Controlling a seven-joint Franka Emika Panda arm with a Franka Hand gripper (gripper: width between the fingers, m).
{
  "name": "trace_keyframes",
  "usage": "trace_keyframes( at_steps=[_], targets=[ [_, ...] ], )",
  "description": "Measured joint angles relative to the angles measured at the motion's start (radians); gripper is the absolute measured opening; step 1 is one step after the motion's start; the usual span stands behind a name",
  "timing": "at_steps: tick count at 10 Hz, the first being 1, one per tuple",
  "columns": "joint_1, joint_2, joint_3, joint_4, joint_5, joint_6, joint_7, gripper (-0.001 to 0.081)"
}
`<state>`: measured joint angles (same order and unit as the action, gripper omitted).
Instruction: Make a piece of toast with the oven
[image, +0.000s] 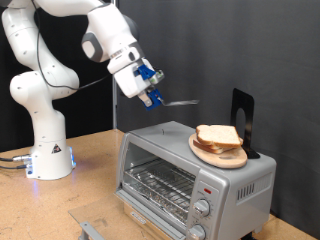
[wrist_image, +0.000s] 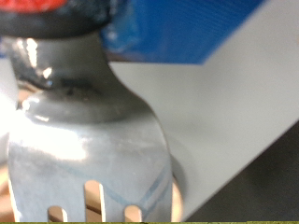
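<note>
Spatula held in the air above the oven, toast on a plate on the oven's top.

The jaws are closed on the handle of a metal spatula, which sticks out level toward the exterior view's right, above the oven and clear of it. In the wrist view the spatula fills most of the picture, its slotted blade close to the camera. The toast lies on a round wooden plate that rests on the oven's roof, toward the exterior view's right; the spatula's tip is near the toast but apart from it. A black stand rises just behind the plate. The oven's glass door is folded down open, the wire rack showing, with two knobs beside the opening. The oven stands on a wooden tabletop.
</note>
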<state>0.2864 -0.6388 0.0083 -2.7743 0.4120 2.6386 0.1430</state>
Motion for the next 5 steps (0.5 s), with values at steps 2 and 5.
trace_keyframes(
  at_steps=[2,5],
  targets=[
    [-0.052,-0.068,-0.027,-0.026,-0.017,-0.066,-0.011,0.0437],
    [-0.131,-0.144,-0.083,-0.044,-0.052,-0.157,-0.055,0.0437]
  ],
)
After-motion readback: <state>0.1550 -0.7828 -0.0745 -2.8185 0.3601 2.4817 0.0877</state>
